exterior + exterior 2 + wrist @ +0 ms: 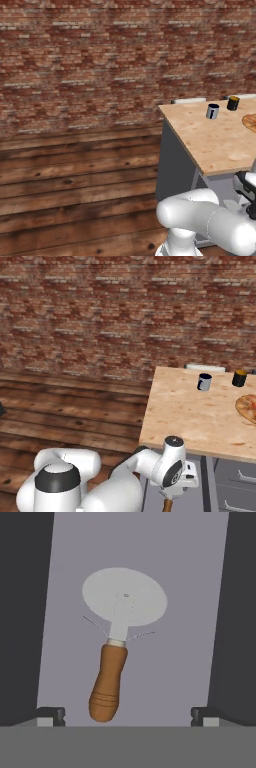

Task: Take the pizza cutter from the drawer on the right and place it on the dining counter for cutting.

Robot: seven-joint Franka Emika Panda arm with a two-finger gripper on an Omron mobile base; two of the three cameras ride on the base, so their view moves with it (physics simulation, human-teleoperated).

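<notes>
The pizza cutter (117, 642) lies flat on the plain grey floor of the open drawer (190, 612), its round grey wheel away from me and its orange-brown handle toward me. My gripper (128, 716) hangs just over it, open, with the handle end lying between the two widely spread fingertips (50, 716) and touching neither. In the right base view my hand (176, 481) is low beside the front edge of the dining counter (190, 416), and a bit of brown handle (167, 504) shows under it. The counter's light wood top (215, 145) is at the right.
On the counter stand a blue-grey mug (204, 382), a black and yellow cup (240, 378) and a round pizza (247, 408) at the right edge. Shut grey drawers with silver handles (240, 476) sit under the top. Wooden floor and a brick wall lie to the left.
</notes>
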